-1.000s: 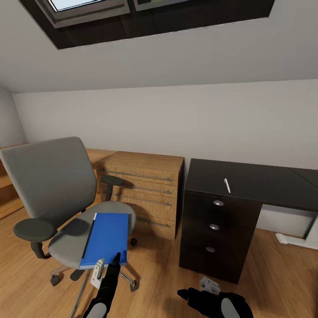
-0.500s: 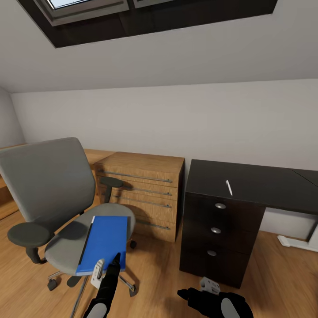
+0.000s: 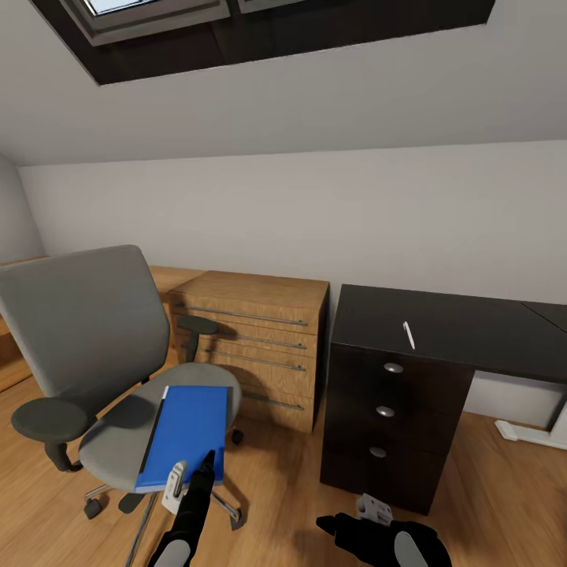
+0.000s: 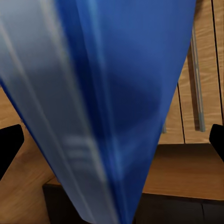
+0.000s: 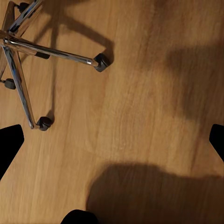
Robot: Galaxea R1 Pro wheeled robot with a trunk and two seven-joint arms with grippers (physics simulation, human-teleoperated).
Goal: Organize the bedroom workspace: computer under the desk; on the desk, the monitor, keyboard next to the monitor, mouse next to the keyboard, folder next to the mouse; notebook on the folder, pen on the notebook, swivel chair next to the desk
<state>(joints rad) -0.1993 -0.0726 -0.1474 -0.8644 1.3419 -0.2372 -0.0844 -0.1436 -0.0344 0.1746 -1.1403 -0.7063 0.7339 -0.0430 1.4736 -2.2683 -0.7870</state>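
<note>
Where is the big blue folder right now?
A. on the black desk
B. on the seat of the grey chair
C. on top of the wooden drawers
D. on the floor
B. In the head view the blue folder lies flat on the seat of the grey swivel chair, with the left gripper at its near edge; the black desk holds just a slim pen.

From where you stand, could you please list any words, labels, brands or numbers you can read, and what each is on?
None: no readable text in any view.
The blue folder cover is plain.
The black desk drawers carry bare round knobs only.
The wooden dresser fronts show only metal bar handles.
</note>
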